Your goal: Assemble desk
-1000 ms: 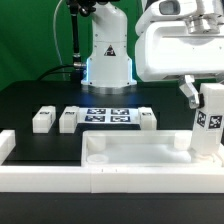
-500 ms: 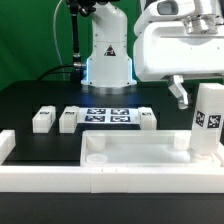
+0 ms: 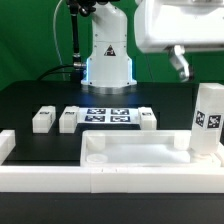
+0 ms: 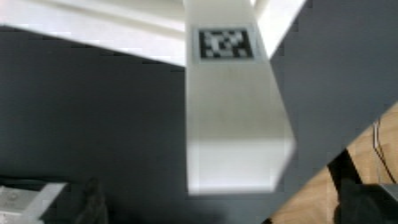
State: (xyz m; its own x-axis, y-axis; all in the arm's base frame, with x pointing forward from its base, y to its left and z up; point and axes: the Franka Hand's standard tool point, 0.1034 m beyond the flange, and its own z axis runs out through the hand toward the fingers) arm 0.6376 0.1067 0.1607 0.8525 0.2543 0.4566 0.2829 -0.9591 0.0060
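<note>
Jaws spread wide, holding nothing, above the leg [image 3: 207, 118] standing upright at the tabletop [image 3: 140, 152] corner. I'd lift straight up so neither finger clips it.

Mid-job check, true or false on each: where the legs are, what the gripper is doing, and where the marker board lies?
1. An upright leg stands at the tabletop corner on the exterior view's right. True.
2. The gripper is clamped on it. False: it hangs above, apart from it.
3. Three loose legs lie beside the marker board. True.
4. The marker board lies on the tabletop. False: it lies on the black table behind it.
</note>
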